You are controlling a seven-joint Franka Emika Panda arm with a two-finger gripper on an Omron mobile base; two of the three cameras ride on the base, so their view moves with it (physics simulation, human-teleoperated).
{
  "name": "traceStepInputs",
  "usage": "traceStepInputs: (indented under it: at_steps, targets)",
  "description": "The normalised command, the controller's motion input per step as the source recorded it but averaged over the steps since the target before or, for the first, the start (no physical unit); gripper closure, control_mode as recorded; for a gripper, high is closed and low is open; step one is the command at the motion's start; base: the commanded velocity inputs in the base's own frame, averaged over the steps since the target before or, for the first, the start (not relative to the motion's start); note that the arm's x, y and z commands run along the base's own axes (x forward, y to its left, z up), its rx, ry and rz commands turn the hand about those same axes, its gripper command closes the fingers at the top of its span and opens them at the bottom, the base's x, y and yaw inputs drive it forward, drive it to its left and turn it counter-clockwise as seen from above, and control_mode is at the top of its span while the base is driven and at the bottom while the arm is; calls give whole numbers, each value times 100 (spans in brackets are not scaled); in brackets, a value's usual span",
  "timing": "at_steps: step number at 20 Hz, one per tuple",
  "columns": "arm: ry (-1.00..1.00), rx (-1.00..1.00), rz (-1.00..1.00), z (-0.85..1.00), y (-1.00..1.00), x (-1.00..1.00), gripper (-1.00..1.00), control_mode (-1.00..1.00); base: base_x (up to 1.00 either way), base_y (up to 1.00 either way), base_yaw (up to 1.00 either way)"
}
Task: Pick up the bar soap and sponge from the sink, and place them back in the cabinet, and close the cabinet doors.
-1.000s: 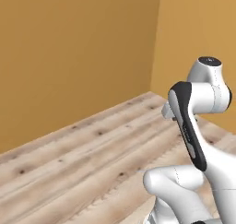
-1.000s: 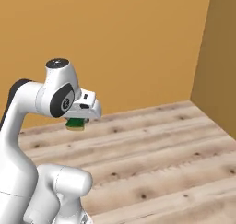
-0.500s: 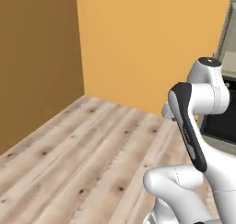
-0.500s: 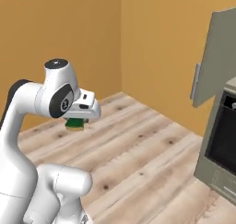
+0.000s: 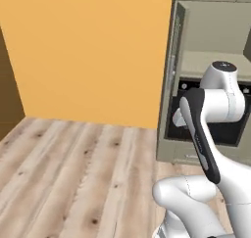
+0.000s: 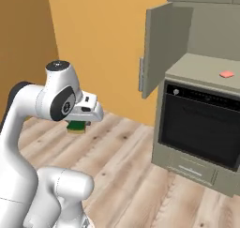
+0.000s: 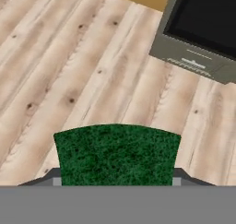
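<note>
Hand view: gripper (image 7: 115,184) clamped on the sponge (image 7: 117,155), green face up, held over the plank floor (image 7: 69,57). Right base view: bar soap (image 6: 227,74) lies on the beige shelf of the cabinet (image 6: 206,63), door (image 6: 164,44) open, oven (image 6: 199,124) below

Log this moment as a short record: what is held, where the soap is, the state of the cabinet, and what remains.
held item: sponge, dark green face toward the hand camera
gripper: jaws shut on the sponge, carried above the wood floor
bar soap: lying on the cabinet's beige shelf
cabinet door: swung open
oven: black front, below the shelf
remaining: place the sponge on the shelf, close the doors
</note>
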Motion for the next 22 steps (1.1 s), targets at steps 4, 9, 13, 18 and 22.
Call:
traceStepInputs:
  at_steps: [4,9,13,18,22]
  targets:
    - [0,0,0,0,0,0,100,100,46,-41,-41]
    - [0,0,0,0,0,0,100,100,48,-52,-31]
    - [0,0,0,0,0,0,100,100,45,-59,-28]
    - [0,0,0,0,0,0,100,100,40,-62,-23]
    - [0,0,0,0,0,0,100,100,36,-57,-21]
